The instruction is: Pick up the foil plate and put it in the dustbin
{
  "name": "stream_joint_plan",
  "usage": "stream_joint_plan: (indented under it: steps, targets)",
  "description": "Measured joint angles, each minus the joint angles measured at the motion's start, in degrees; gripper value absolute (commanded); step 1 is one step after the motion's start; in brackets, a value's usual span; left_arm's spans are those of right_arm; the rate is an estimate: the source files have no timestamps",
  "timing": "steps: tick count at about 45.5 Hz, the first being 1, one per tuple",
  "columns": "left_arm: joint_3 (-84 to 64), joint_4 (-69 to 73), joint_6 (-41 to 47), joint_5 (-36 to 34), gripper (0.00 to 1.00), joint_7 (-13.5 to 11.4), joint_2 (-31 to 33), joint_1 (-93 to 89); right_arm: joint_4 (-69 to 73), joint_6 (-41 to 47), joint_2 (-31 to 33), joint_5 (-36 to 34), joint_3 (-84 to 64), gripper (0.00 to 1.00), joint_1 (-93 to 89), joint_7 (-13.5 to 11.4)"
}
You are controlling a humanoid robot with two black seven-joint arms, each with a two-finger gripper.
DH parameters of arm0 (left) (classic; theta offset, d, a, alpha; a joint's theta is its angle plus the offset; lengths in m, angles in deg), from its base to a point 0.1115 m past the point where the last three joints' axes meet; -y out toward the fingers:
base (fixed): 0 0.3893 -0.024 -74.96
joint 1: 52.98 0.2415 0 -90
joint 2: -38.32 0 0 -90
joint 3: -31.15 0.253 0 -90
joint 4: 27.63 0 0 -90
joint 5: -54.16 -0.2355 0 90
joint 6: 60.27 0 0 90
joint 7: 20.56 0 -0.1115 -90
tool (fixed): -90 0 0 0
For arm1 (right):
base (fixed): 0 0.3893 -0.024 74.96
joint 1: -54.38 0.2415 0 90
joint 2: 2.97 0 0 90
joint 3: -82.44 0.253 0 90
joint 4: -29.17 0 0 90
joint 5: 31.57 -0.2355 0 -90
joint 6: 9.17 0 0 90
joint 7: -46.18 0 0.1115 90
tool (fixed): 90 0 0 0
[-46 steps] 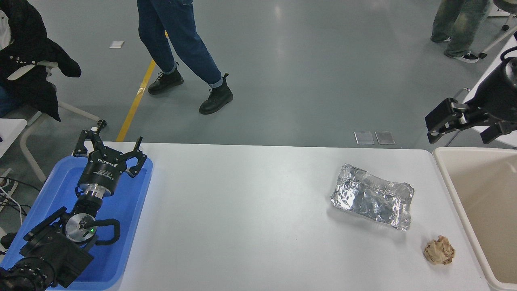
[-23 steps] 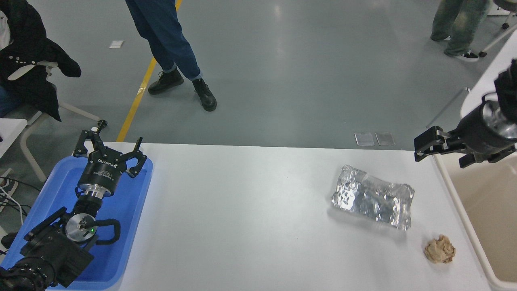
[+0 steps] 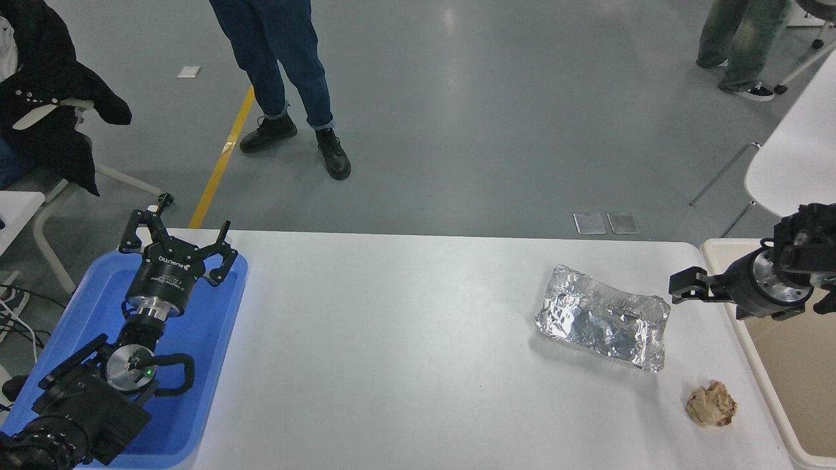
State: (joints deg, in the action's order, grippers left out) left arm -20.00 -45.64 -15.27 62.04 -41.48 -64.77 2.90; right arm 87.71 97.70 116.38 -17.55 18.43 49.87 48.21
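Right claw (image 3: pixel 686 288) reaches leftward, just beside the foil plate (image 3: pixel 604 318).

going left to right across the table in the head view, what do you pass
blue tray with the left gripper parked over it → foil plate → paper ball → right gripper → dustbin

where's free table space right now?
Widest bare stretch: mid table, between blue tray and foil plate. Crowded at the right end: foil plate, paper ball, right gripper by the dustbin. Left gripper is parked over the tray.
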Motion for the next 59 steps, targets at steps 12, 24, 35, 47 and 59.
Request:
stream_joint_plan:
  steps: [12, 24, 35, 47, 59]
  targets:
    - [0.00, 0.03, 0.00, 0.02, 1.00, -0.01, 0.00, 0.01, -6.55, -1.10, -2.83, -0.41, 5.12, 0.99, -8.55, 0.00]
    - [0.00, 0.03, 0.00, 0.10, 1.00, -0.08, 0.00, 0.01, -14.55, -1.97, -6.30, 0.09, 8.90, 0.98, -16.59, -0.07]
    - [0.00, 0.03, 0.00, 0.11, 1.00, -0.08, 0.00, 0.02, -17.92, -5.81, -8.64, 0.74, 9.93, 0.68, -20.91, -0.06]
    - [0.00, 0.03, 0.00, 0.12, 1.00, -0.08, 0.00, 0.02, -18.92, -8.79, -9.83, 0.97, 10.26, 0.00, -23.78, -0.05]
    - [0.00, 0.00, 0.00, 0.12, 1.00, -0.07, 0.00, 0.02, -19.01, -9.29, -10.07, 0.00, 10.85, 0.00, -24.28, -0.19]
